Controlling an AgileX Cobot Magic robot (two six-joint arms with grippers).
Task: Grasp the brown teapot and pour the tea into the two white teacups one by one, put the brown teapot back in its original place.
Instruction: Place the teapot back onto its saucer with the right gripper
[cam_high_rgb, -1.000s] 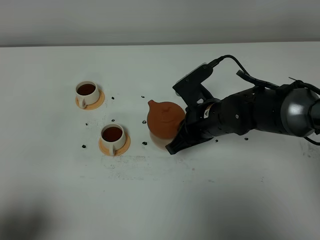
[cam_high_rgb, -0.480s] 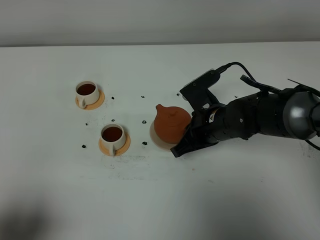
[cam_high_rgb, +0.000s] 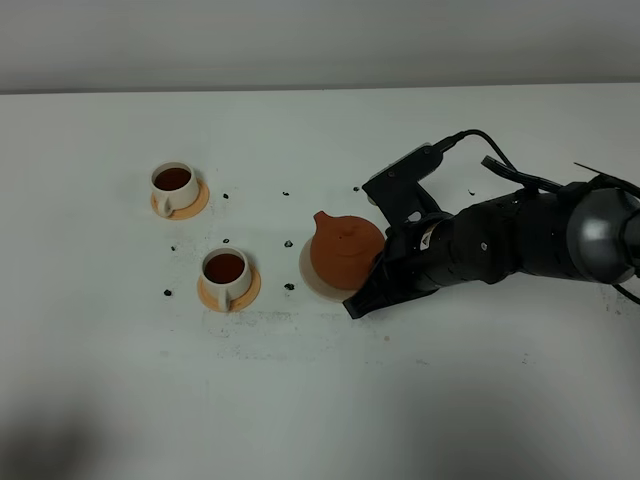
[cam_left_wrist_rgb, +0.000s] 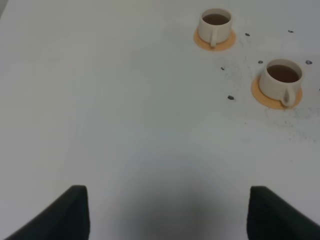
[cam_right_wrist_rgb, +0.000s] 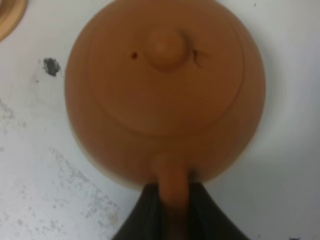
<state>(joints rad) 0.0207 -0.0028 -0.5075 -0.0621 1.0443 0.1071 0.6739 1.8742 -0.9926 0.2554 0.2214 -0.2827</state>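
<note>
- So the right arm comes in low from 3 o'clock of the high view, wrist bent down, and the right gripper (cam_right_wrist_rgb: 174, 197) is pinched tight on the loop handle of the brown teapot (cam_high_rgb: 345, 250).
- Teapot sits upright on the pale coaster (cam_high_rgb: 308, 270), a bit right of table centre, spout aiming at 10 o'clock.
- Left gripper (cam_left_wrist_rgb: 165, 210): only two dark fingertips show, spread wide apart with nothing between them.
- Most of the coaster is hidden under the pot, and the handle is buried in the right gripper's fingers.
- Pot is matte reddish clay, squat and round with a knobbed lid.
- Far teacup (cam_high_rgb: 174, 183) and near teacup (cam_high_rgb: 226, 272) are glossy white, on orange saucers at 9 o'clock of the pot, both holding dark tea.
- Table (cam_high_rgb: 300, 400) is white with black specks.
</note>
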